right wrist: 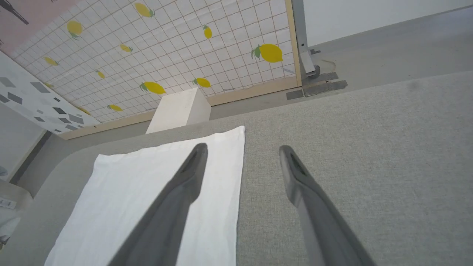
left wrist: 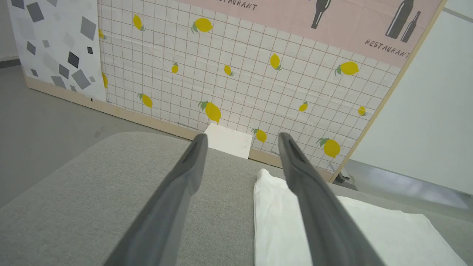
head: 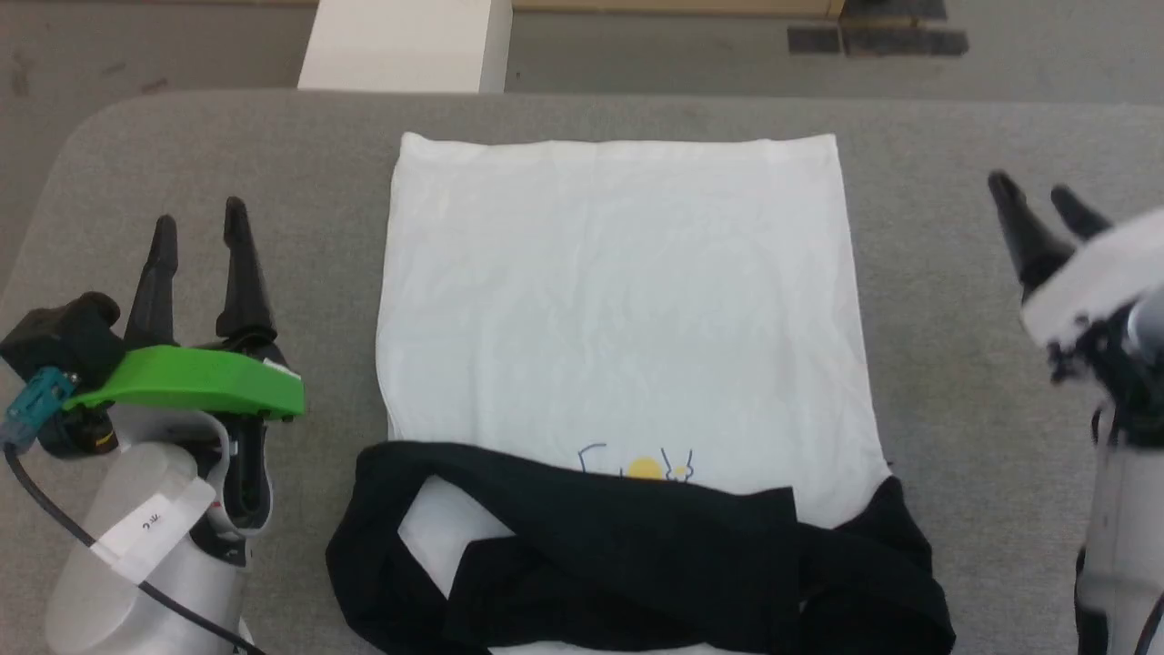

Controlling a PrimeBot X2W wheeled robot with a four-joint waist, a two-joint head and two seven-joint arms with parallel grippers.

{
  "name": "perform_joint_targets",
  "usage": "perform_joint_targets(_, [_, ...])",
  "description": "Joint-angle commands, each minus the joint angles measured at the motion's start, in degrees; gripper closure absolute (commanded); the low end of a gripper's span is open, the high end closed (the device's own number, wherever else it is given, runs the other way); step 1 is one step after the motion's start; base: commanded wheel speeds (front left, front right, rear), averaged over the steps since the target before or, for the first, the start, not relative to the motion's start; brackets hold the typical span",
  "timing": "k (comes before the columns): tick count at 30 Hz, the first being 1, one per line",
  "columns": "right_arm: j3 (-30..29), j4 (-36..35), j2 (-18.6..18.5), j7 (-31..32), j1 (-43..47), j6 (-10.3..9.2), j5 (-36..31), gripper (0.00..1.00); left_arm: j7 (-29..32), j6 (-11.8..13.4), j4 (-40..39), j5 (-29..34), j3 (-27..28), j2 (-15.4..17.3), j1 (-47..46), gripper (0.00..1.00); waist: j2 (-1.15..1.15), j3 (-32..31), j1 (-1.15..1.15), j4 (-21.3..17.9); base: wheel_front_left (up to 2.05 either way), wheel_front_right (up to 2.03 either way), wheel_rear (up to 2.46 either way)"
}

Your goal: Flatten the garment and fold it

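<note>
Two seemingly hover splayed: left gripper (head: pixel 200 211), right gripper (head: pixel 1029 185).

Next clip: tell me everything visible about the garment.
The garment is a white, cotton-like T-shirt lying flat on the grey surface, lightly creased, hem at the far edge. Its black sleeves are folded in across the near end, partly covering a small yellow print. The open left gripper and right gripper flank it without touching.

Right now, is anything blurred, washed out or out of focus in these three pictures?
Head view: the right gripper is blurred, the left gripper is sharp, and the garment is bright but its creases show. Left wrist view: the near fingers look soft, the lemon wall crisp. Right wrist view: even light, no glare.
</note>
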Motion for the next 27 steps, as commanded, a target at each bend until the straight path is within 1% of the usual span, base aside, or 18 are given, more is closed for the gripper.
perform_joint_targets(1, [-0.36, 1.13, 0.03, 2.21, -4.27, -0.06, -2.12, 0.00, -0.24, -0.81, -1.06, 1.20, 0.76, -0.78, 0.74, 0.00, 0.00, 6.12, 0.00, 2.09, 0.00, 0.00, 0.00])
perform_joint_targets(6, [-0.80, 4.93, -0.11, 11.03, -16.51, -0.06, -11.00, 0.00, -0.25, -3.62, -3.14, 2.96, 2.82, -3.45, -0.81, 0.00, 0.00, 12.25, 0.00, 5.00, 0.00, 0.00, 0.00])
perform_joint_targets(9, [1.06, 7.82, -1.11, 16.36, -23.07, -0.06, -16.26, 0.00, -0.25, -5.16, -3.71, 4.12, 3.98, -4.78, -2.09, 0.00, 0.00, 15.62, 0.00, 6.45, 0.00, 0.00, 0.00])
perform_joint_targets(13, [2.43, 11.97, -2.41, 22.81, -29.55, -0.06, -21.86, 0.00, -0.25, -7.09, -3.70, 5.12, 5.22, -6.15, -3.48, 0.00, 0.00, 18.86, 0.00, 7.99, 0.00, 0.00, 0.00])
perform_joint_targets(16, [3.60, 14.52, -3.61, 27.85, -32.45, -0.06, -25.47, 0.00, -0.25, -8.10, -3.81, 5.97, 6.33, -7.04, -4.23, 0.00, 0.00, 20.60, 0.00, 8.91, 0.00, 0.00, 0.00])
perform_joint_targets(21, [5.88, 16.24, -4.70, 33.66, -35.28, -0.06, -27.83, 0.00, -0.26, -9.47, -4.10, 7.12, 8.18, -8.35, -4.78, 0.00, 0.00, 23.18, 0.00, 9.85, 0.00, 0.00, 0.00])
perform_joint_targets(27, [8.48, 16.95, -4.80, 36.97, -35.15, -0.06, -28.13, 0.00, -0.26, -10.67, -3.67, 8.13, 10.08, -9.73, -5.04, 0.00, 0.00, 25.09, 0.00, 9.98, 0.00, 0.00, 0.00])
